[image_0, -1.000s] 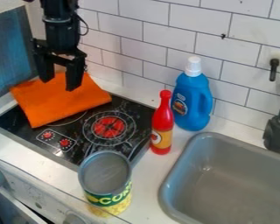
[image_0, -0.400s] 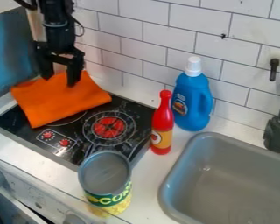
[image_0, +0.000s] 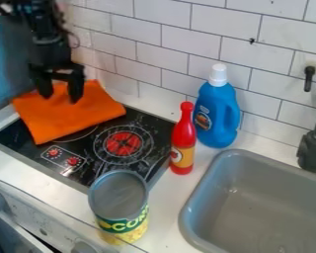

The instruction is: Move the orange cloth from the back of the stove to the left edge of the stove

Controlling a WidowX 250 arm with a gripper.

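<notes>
- Hanging at the upper left, over the far part of an orange cloth, my black pincer pointed downward, its two fingers spread well apart with nothing gripped between them; I could not tell whether their tips touched the cloth.
- The cloth lay on the left part of a black cooktop, partly covering it, left of a red burner.
- A red bottle stood upright right of the cooktop, with a blue jug with a white cap just behind it.
- Nearer the front, a tall can with a green and yellow label stood upright.
- A gray sink was set into the white surface at the right.
</notes>
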